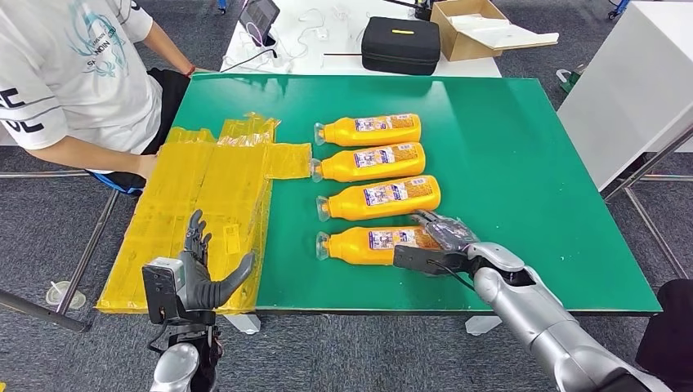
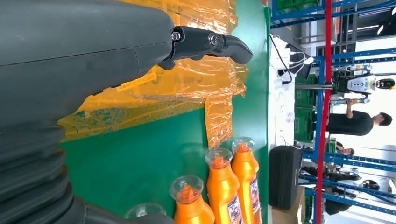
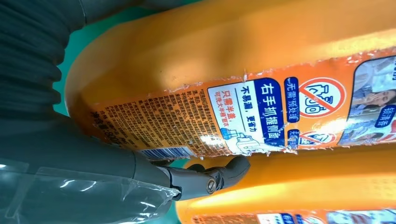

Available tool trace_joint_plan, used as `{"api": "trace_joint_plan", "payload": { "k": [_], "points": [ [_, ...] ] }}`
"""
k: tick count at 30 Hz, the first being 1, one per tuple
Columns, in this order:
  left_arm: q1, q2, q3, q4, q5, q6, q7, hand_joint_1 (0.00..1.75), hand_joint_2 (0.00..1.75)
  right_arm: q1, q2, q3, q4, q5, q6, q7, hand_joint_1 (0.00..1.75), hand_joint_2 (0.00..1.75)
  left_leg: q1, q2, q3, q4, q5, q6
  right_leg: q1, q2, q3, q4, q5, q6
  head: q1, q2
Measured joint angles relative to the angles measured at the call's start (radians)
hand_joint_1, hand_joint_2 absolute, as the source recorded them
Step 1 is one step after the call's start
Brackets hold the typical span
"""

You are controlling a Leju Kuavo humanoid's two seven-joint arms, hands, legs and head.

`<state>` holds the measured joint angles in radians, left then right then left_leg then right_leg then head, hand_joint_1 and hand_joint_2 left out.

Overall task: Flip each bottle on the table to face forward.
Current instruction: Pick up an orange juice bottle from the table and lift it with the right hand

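1. Four orange bottles lie on their sides in a column on your green table (image 1: 523, 147), caps pointing toward the robot's left, printed labels facing up.
2. Your right hand (image 1: 431, 242) sits on the base end of the nearest bottle (image 1: 372, 244). In the right wrist view its index fingertip reaches past the label of that bottle, in the gap beside the next bottle (image 1: 380, 198). Whether the fingers are fully wrapped around the bottle you cannot tell from these pictures.
3. Beyond those two lie the third bottle (image 1: 369, 162) and the farthest bottle (image 1: 368, 130), all four close together and roughly parallel.
4. Your left hand (image 1: 198, 273) hovers at the near left edge of the table, over the yellow plastic sheets (image 1: 208, 196), fingers spread apart and holding nothing.
5. You have a person in a white shirt (image 1: 73, 73) seated at the far left corner, one forearm resting by the sheets.
6. Past the far edge sit a black case (image 1: 400, 45) and an open cardboard box (image 1: 470, 28) on a white table.
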<state>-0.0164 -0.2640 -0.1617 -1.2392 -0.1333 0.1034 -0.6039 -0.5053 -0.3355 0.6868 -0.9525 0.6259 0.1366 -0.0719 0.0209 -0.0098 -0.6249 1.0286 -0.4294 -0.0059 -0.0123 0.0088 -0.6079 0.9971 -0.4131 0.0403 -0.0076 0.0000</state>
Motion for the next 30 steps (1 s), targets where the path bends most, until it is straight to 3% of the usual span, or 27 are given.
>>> {"api": "trace_joint_plan", "payload": {
  "k": [3,18,26,30],
  "points": [
    [-0.002,0.0,-0.002,0.0,0.003,0.0,0.0,0.0,1.75,0.0,0.016,0.0,0.014,0.0,-0.031,-0.01,1.73,1.75,0.0,0.0,0.0,0.0,0.0,0.0,0.0,0.0,0.0,0.0,0.0,0.0,0.0,0.0],
    [-0.006,0.0,-0.01,0.0,0.008,-0.002,0.0,0.0,1.75,0.098,0.085,-0.102,-0.031,-0.016,-0.15,-0.12,1.75,1.75,0.0,0.0,0.0,0.0,0.0,0.0,0.0,0.0,0.0,0.0,0.0,0.0,0.0,0.0],
    [0.004,0.0,-0.009,-0.002,0.021,0.013,-0.004,0.0,1.75,0.24,0.199,-0.262,-0.249,-0.052,-0.358,-0.249,1.75,1.75,0.0,0.0,-0.001,0.0,0.0,0.0,0.0,0.0,-0.001,0.0,0.0,0.0,0.0,0.0],
    [0.01,-0.001,-0.009,-0.004,0.022,0.014,-0.005,0.0,1.75,0.276,0.238,-0.312,-0.331,-0.053,-0.378,-0.255,1.75,1.75,0.0,-0.001,-0.002,0.0,0.0,0.0,0.0,-0.001,-0.001,0.0,0.0,0.0,0.0,0.0]
  ]
}}
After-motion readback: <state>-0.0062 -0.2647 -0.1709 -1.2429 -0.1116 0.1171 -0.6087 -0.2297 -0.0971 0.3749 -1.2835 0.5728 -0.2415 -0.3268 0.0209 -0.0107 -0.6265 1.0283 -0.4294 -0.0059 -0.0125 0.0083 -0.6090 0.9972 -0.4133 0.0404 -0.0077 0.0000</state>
